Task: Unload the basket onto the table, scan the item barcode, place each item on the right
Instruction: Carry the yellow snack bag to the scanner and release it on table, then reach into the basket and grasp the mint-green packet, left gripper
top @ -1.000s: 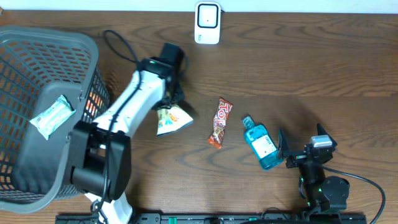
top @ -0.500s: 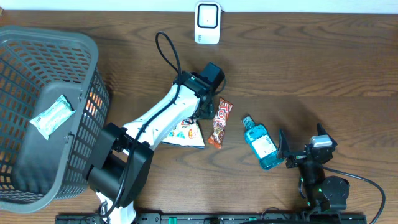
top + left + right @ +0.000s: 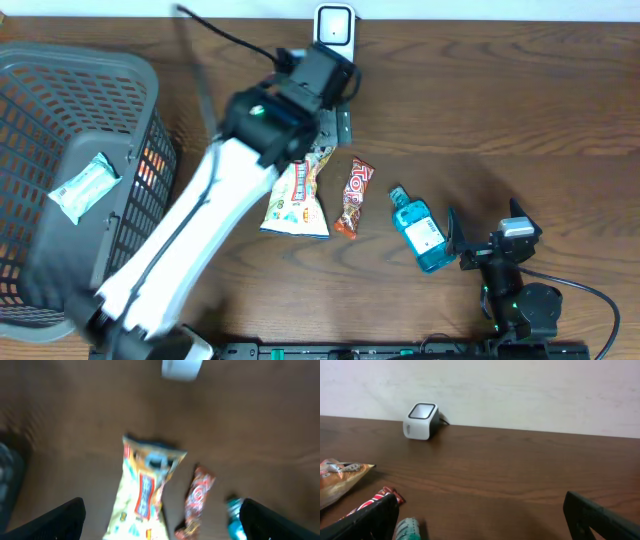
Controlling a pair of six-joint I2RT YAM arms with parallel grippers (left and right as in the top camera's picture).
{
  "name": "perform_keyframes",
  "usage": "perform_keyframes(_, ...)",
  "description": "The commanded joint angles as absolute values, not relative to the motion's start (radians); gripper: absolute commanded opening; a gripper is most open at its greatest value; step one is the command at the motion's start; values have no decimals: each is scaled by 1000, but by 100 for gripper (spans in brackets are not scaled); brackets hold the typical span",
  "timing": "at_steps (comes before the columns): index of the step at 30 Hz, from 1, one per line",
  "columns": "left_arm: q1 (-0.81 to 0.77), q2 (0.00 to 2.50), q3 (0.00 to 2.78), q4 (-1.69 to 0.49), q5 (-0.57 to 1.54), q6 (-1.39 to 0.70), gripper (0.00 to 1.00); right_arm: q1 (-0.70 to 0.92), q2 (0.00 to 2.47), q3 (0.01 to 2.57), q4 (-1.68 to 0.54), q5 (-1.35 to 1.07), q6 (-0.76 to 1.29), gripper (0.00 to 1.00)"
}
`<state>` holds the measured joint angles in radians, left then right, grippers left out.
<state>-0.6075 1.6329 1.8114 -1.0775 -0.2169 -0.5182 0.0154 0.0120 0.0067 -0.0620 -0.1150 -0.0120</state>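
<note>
A: Starting at the left gripper [image 3: 336,126]: open or closed?

B: Spread wide, gripping nothing. Hanging just by the far end of the crinkly yellow-and-orange snack bag [image 3: 296,200].

A: Touching it?

B: Hard to tell from overhead. In the blurred wrist view, seen lying flat on the dark brown wooden table [image 3: 500,110], between and beyond the two black fingers [image 3: 55,520] and clear of both.

A: And on the right gripper [image 3: 487,228]?

B: Also fully apart and empty, low by the near edge, well away from the bag.

A: Counted?

B: One snack bag. One red-orange wrapped candy bar [image 3: 352,197] just beside it on the right. One blue plastic mouthwash bottle [image 3: 420,235] next along, close to the right gripper. One small white box-shaped scanner [image 3: 333,37] at the far edge. One grey plastic mesh basket [image 3: 40,80] on the left, with one white packet [image 3: 85,187] inside.

A: Lying which way?

B: Long axis near-to-far, leaning slightly. Narrower end toward the scanner, wider end toward the near edge, printed face up.
</note>
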Motion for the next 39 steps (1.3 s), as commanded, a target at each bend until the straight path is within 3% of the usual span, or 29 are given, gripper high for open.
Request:
perform_keyframes(1,-566,1536,1861,-1084,-338,-487,98,20,7,6,-65,-114,-20,99)
perform_keyframes(6,-424,1415,1863,-1095,-441,-495,98,20,7,6,-65,-114,-20,99)
perform_keyframes(11,-149,1351,1863,-1135,-446,-554,98,20,7,6,-65,-114,-20,99)
perform_keyframes(17,173,1381,1837,-1299,-423,-824,98,20,7,6,-65,-114,-20,99)
perform_keyframes(21,301,1432,1768,-1349,-419,-1025,98,20,7,6,-65,-114,-20,99)
perform_keyframes(26,367,1525,1675,-1310,-408,-1191,98,20,7,6,-65,-114,-20,99)
perform_keyframes(33,370,1727,1638,-1175,-404,-1240,98,20,7,6,-65,-114,-20,99)
perform_keyframes(39,382,1893,1638,-1172,-377,-1510,98,20,7,6,-65,-113,-20,99)
